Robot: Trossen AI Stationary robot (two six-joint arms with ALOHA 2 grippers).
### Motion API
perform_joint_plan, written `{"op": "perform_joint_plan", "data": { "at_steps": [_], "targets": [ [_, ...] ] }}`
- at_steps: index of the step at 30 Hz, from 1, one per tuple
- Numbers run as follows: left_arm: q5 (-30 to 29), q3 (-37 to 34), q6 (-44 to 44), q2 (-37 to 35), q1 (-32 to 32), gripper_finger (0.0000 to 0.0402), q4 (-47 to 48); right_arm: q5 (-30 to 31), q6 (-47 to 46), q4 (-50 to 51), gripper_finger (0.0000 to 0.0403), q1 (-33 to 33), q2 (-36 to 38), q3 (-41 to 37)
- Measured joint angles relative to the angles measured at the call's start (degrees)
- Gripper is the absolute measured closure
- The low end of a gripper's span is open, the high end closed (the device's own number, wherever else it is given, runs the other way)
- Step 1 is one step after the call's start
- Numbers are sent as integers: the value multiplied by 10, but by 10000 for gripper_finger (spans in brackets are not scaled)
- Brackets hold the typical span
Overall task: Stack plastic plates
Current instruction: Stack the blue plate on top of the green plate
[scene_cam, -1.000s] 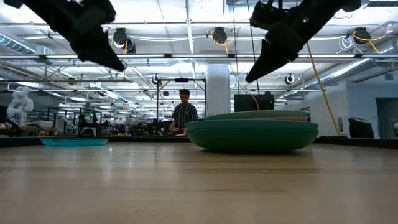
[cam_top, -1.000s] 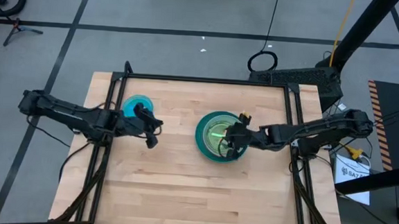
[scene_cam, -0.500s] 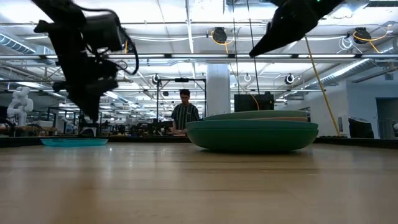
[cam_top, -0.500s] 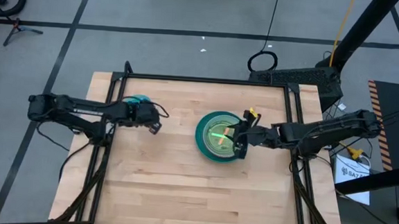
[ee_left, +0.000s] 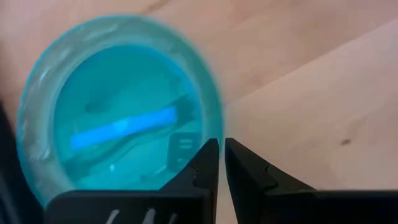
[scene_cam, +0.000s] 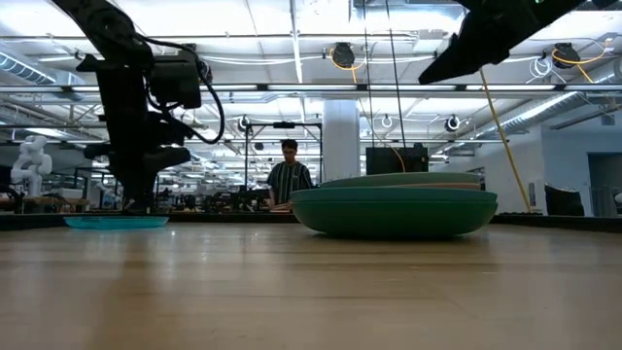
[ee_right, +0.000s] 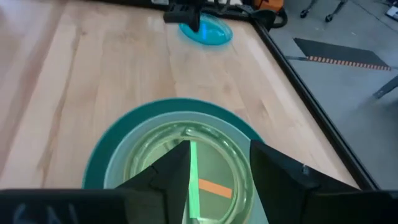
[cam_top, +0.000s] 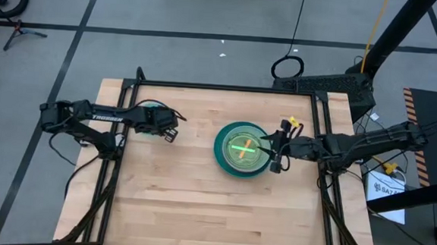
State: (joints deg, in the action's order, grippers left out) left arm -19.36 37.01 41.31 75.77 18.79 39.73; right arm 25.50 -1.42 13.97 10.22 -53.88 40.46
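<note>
A stack of plates (cam_top: 240,149) rests on the table right of centre: large dark green and teal plates below, a pale mint one above, and a small lime plate (ee_right: 186,168) on top. A translucent blue plate (ee_left: 118,112) lies flat near the far left corner (scene_cam: 115,222). My left gripper (ee_left: 222,149) points down at that plate's rim, its fingers nearly closed. My right gripper (ee_right: 217,165) is open and hovers above the stack's right edge (cam_top: 276,150). My left gripper comes from above, pointing down, with its shut fingertips (ee_left: 208,155) at the blue plate's rim (ee_left: 214,121) on the side toward the table's middle. Whether they touch the rim, I cannot tell. The plate lies flat on the table.
Black frame rails (cam_top: 228,88) run along the table's far edge and both sides. Bare wood lies between the blue plate and the stack and over the whole near half (cam_top: 213,206). A person (scene_cam: 288,180) stands in the room beyond the table.
My left gripper has come down toward the blue plate and tipped from a slant until it points steeply down. My right gripper has drawn back from over the stack's middle toward the table's right edge and risen. The plates have stayed where they were.
</note>
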Motion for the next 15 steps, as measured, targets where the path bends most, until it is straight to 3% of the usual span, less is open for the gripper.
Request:
{"op": "perform_joint_plan", "data": {
  "at_steps": [6, 12, 15],
  "targets": [
    [15, 0, -35, 0, 0, 352, -10, 0, -9, 0, 243, 0, 13, -7],
    [8, 0, -50, 0, -3, 286, -10, 0, -9, 0, 243, 0, 13, -7],
    [-34, 0, -46, 0, -2, 252, -10, 0, -9, 0, 243, 0, 13, -7]
  ]
}}
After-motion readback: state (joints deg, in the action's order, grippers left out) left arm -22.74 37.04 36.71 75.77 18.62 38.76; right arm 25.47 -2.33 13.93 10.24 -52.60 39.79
